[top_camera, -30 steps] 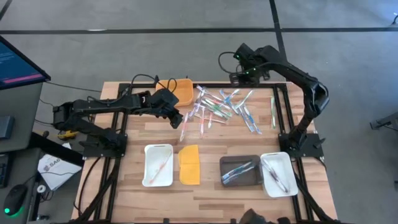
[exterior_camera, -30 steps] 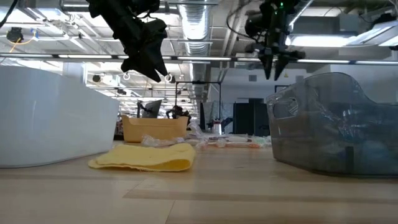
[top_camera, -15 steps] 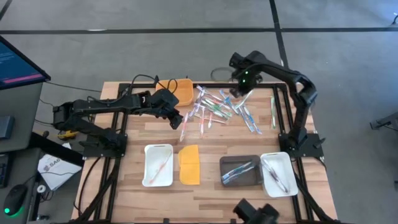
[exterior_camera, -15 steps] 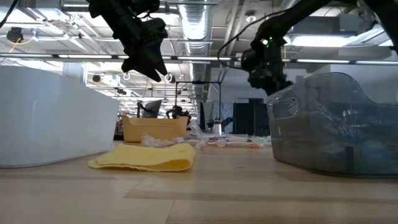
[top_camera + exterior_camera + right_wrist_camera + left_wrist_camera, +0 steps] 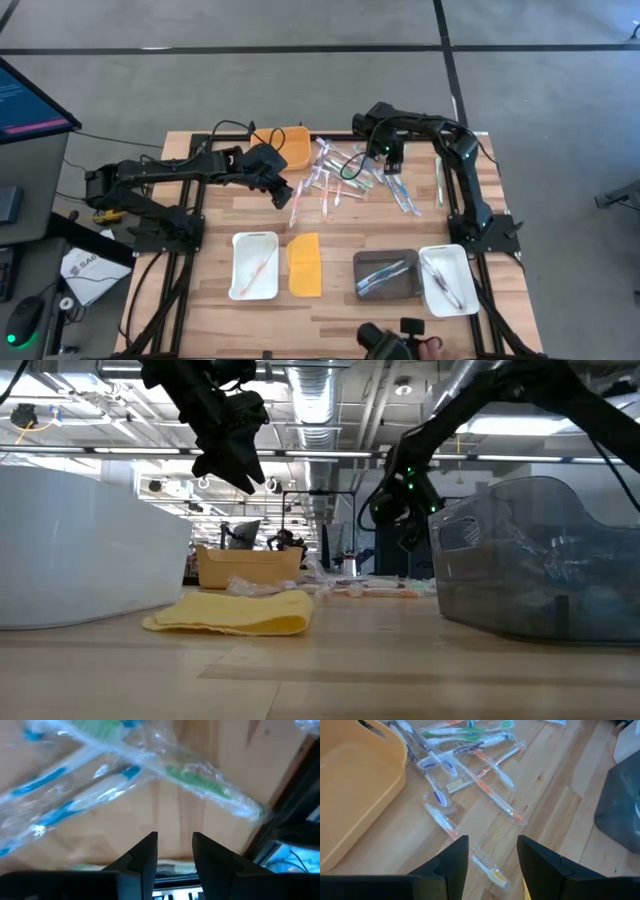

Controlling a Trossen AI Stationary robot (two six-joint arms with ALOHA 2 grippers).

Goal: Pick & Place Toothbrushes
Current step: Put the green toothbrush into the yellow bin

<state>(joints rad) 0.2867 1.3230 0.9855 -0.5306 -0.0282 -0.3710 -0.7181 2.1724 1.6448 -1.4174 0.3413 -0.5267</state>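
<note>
Toothbrushes [image 5: 350, 172] lay in a loose wrapped pile at the far middle of the table [image 5: 330, 305] in the high view, just beside an orange bin [image 5: 287, 143]; a few more already sat in the near trays: white tray [image 5: 254, 265], dark tray [image 5: 386, 273], second white tray [image 5: 443, 279], with the yellow cloth [image 5: 305, 264] flat between the first two. Compared with a second earlier, the right arm had folded down from the table's far edge, so the right gripper [image 5: 388, 158] now hung low over the pile's right side; the left gripper [image 5: 281, 190] had not shifted, waiting over the pile's left edge. In my judgement this meant the next pick was starting on the right. Low view: right gripper [image 5: 405, 532] had dropped from ceiling height to just above the pile; left gripper [image 5: 240, 462] stayed high. Left wrist view: left fingers [image 5: 454, 865] spread apart and empty, with one wrapped brush [image 5: 489, 871] lying on the wood between them. Right wrist view: right fingers [image 5: 142, 861] apart with nothing between them, close above wrapped green and blue brushes [image 5: 200, 782]. Writing: none readable on wrappers, trays or bin in any view; the monitor [image 5: 30, 100] at the left showed text too small to read.
</note>
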